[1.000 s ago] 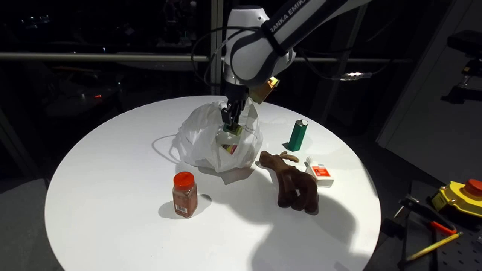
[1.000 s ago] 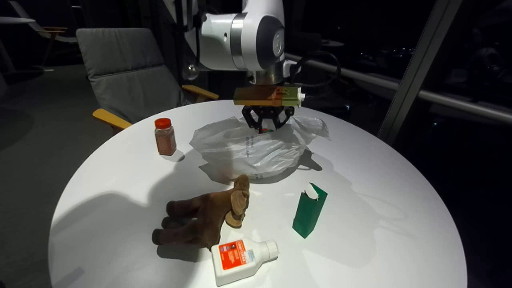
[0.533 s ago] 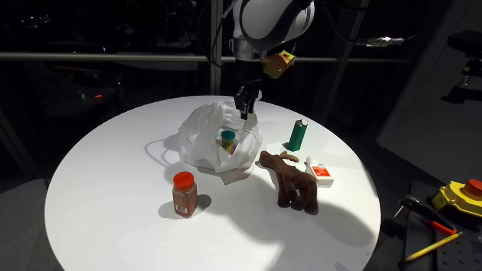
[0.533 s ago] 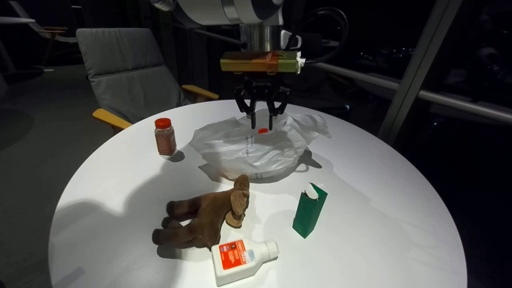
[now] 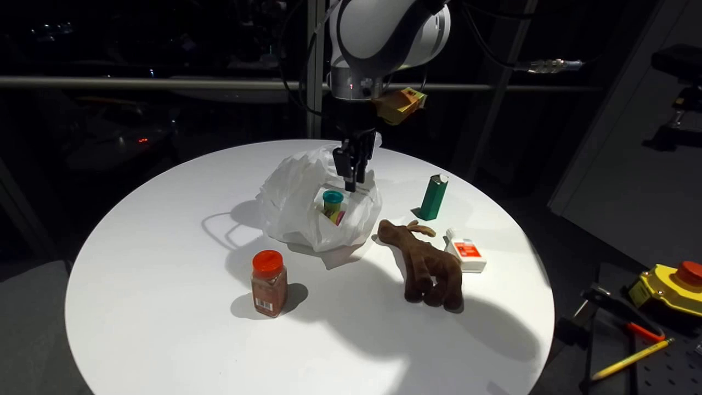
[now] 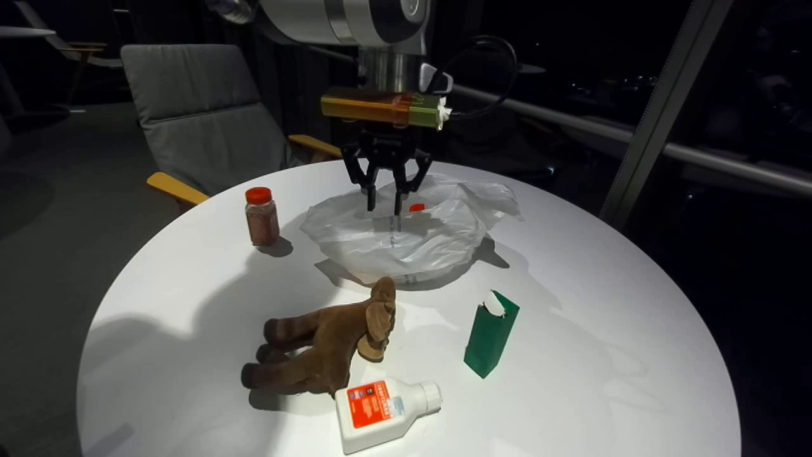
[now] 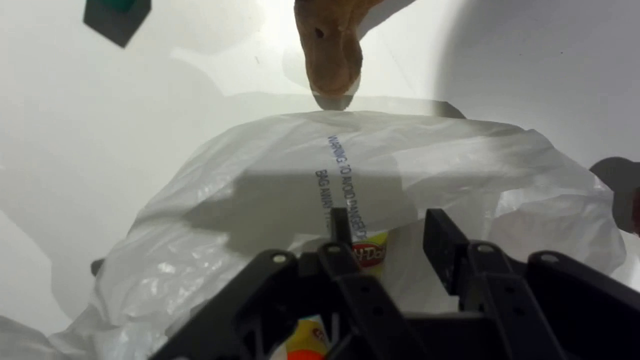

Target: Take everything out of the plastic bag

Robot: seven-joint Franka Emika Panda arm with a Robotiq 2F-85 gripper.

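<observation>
Two black fingers [image 6: 372,198] I hold parted, empty, over the whitish plastic bag [image 6: 406,249], presumably for its teal-lidded cylindrical tub [image 5: 332,203].

Cups [image 5: 332,203] sit in the bag [image 6: 412,244] on the table [image 6: 583,362], behind the toy [image 6: 333,343].

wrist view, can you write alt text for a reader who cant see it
An open black pincer hangs over a wrinkled, whitish plastic bag bearing a printed warning. Parts of two yellow tubs show in the bag's opening. The snout of a brown plush toy shows at the top edge.
</observation>
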